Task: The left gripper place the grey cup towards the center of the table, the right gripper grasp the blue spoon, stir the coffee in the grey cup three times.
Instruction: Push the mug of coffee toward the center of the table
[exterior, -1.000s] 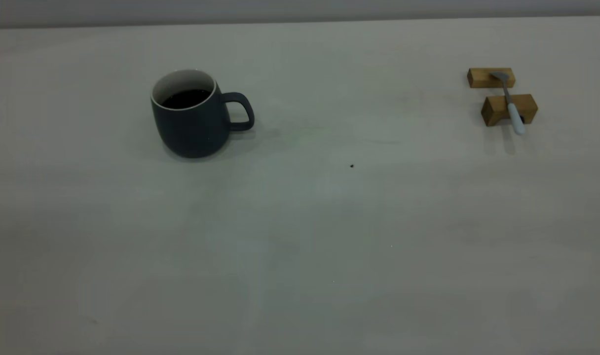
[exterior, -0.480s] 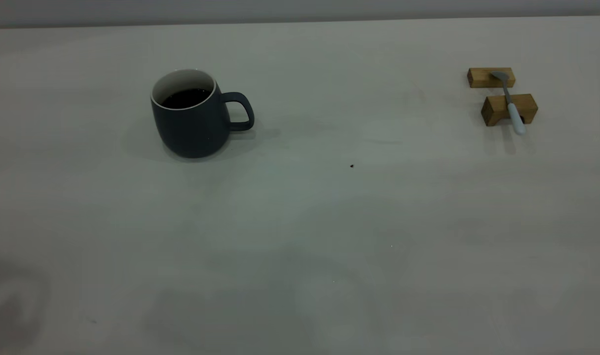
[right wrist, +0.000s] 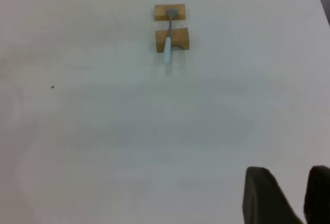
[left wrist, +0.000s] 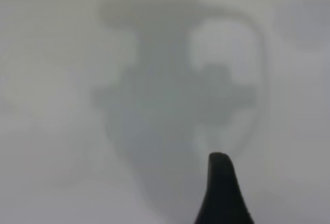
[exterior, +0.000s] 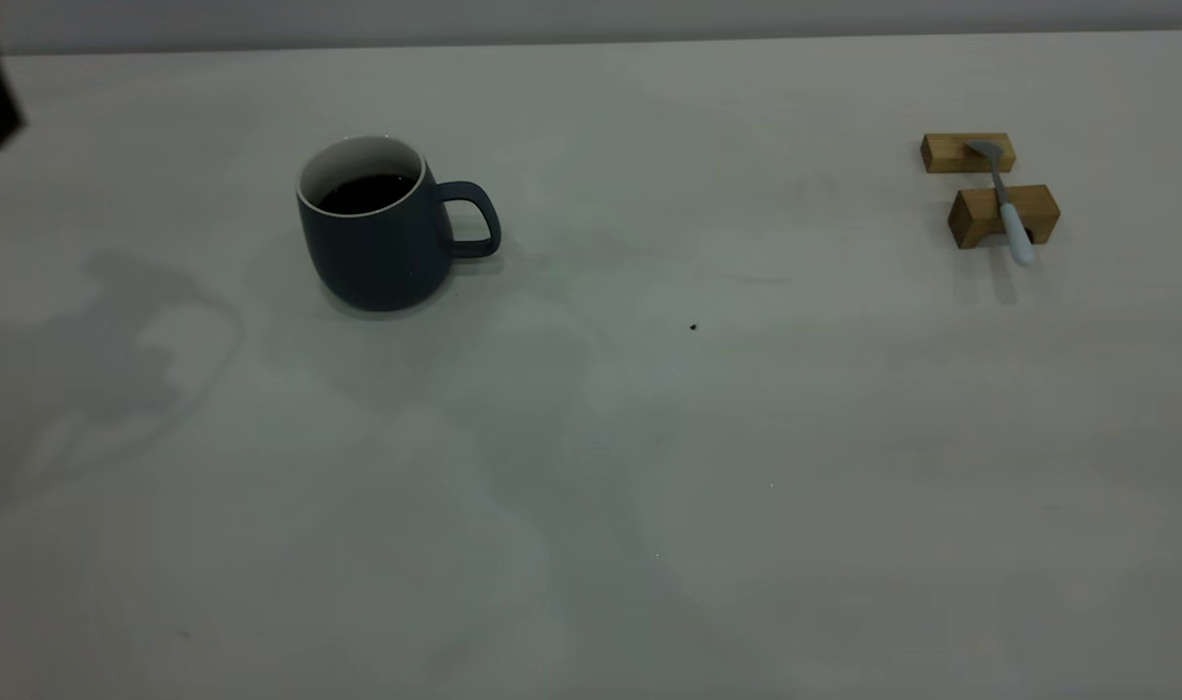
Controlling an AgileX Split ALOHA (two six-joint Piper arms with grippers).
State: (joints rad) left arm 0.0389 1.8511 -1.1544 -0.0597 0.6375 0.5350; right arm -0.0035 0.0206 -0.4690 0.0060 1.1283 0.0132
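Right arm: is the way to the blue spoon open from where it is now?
Probably yes. The blue spoon lies across two wooden blocks, handle overhanging, with bare table between it and the right tool; nothing blocks the approach.

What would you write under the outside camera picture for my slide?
A grey cup of coffee waits on the table; a blue spoon rests across two wooden blocks.

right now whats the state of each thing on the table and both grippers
grey cup: upright, at the table's left, handle towards the spoon, untouched
coffee: in the cup, flat, well below the rim
blue spoon: lying across two wooden blocks, ungrasped
left gripper: above bare table, holding nothing
right gripper: open, away from the spoon, empty
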